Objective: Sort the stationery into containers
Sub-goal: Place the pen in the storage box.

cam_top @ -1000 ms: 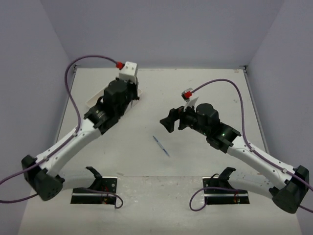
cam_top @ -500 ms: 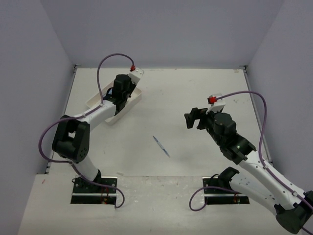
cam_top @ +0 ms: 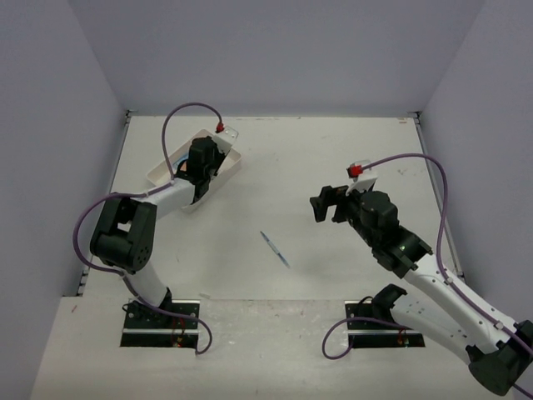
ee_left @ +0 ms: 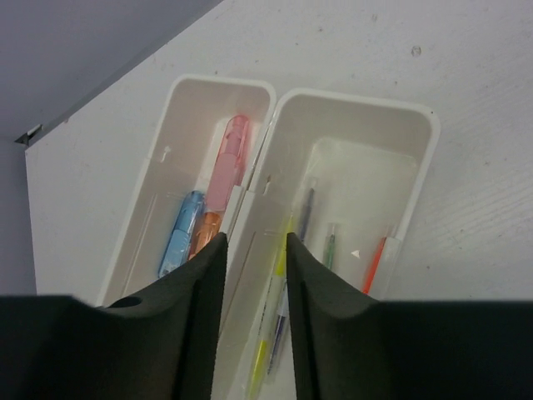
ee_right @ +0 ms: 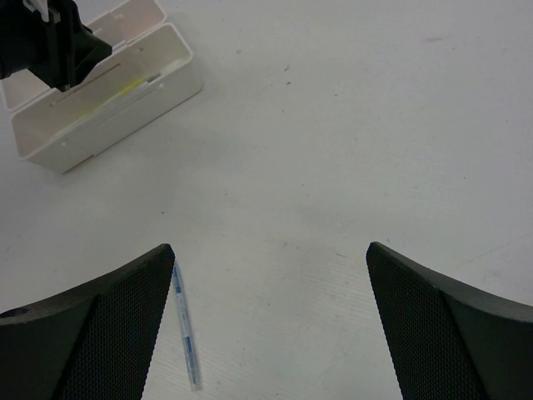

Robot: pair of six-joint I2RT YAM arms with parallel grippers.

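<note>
Two white trays stand side by side at the far left (cam_top: 160, 173). In the left wrist view the left tray (ee_left: 218, 82) holds a pink marker (ee_left: 229, 162), a blue marker (ee_left: 181, 235) and an orange marker (ee_left: 205, 232). The right tray (ee_left: 358, 100) holds thin pens, among them a yellow one (ee_left: 281, 265), a green one (ee_left: 330, 247) and an orange one (ee_left: 375, 262). My left gripper (ee_left: 256, 242) hovers over the wall between the trays, slightly open and empty. A thin blue-grey pen (cam_top: 274, 248) lies on the table, also seen in the right wrist view (ee_right: 185, 321). My right gripper (ee_right: 268, 247) is wide open above it, empty.
The trays (ee_right: 100, 96) show at the upper left of the right wrist view, with the left gripper's black body (ee_right: 50, 46) over them. The left arm's elbow (cam_top: 121, 233) is folded back near the front left. Grey walls close the table's sides and back.
The left arm has folded back at the elbow while its gripper stayed over the trays. The right gripper has drawn back to the right, away from the pen.
</note>
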